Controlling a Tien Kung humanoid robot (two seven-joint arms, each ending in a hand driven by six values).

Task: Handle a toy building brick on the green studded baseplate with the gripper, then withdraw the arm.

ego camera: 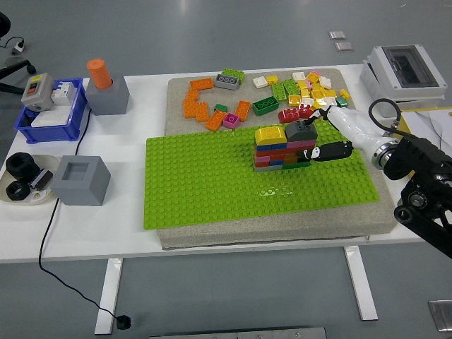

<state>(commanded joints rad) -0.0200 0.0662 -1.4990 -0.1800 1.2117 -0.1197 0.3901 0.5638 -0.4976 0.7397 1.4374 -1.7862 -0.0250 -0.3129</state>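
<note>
Grey plastic toy brick [300, 129] sits tilted on top of a small multicoloured stack of bricks [281, 150], built on the green studded baseplate [205, 183] that lies on a grey foam mat [282, 233] upon the white surface [85, 226]. The right hand [319, 134], white and black, reaches in from the right, fingers open, one at the top of the grey brick and one beside the stack. Loose bricks [212, 109] lie beyond the baseplate. Good practice, as judged: level the brick over the studs, press straight down, release fully, then withdraw without nudging the stack.
</note>
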